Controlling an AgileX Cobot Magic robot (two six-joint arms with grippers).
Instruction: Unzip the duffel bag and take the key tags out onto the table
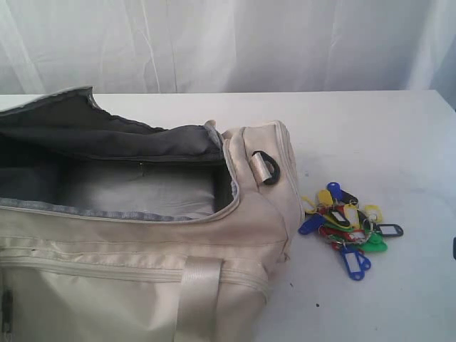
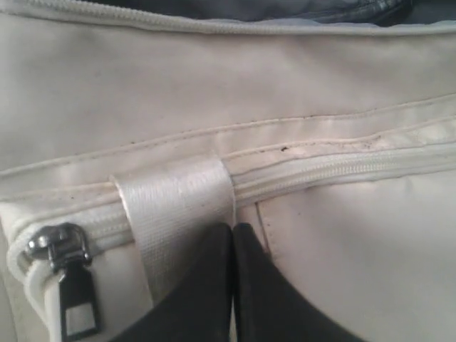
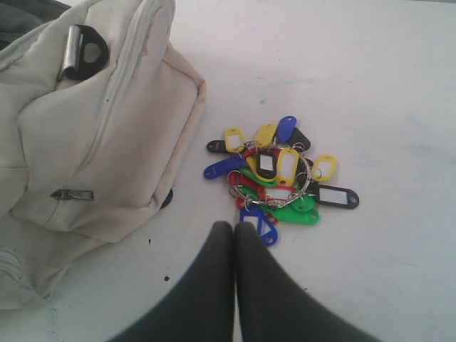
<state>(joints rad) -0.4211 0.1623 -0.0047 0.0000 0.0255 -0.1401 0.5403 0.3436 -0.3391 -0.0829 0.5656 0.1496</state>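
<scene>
the main opening of the large cream-beige fabric duffel bag (image 1: 142, 285) is unzipped. its top gapes wide and the grey lining (image 1: 107, 135) shows, and no coloured thing is visible inside as far as the exterior view reaches.

the bunch of small plastic key tags (image 3: 274, 178), in blue, yellow, green, red and black on metal rings, lies out on the wide plain white desk (image 1: 370, 128). it sits a short way ahead of the right end effector (image 3: 234, 229), a little off its line. the tags lie beside the bag's end panel but clear of it. that panel, with its dark d-ring (image 3: 85, 51), is farther ahead of the same tips and off to the other side. the right end effector has its two black fingers pressed together and grips nothing; the tags lie free.

the left end effector (image 2: 233, 231) is almost closed, most likely on a pinch of the bag. its tips are up against the bag's long side, at the edge of the satin webbing strap (image 2: 174, 214) where it crosses a closed side zipper. i cannot tell for certain whether they grip the fabric. a dark metal zipper pull (image 2: 68, 278) hangs off to one side of them.

both parts of the task look done: the bag is open and the tags are on the desk. little seems left beyond drawing the arms clear. parts of the bag's inside are out of sight, so i cannot rule out a stray tag there.
</scene>
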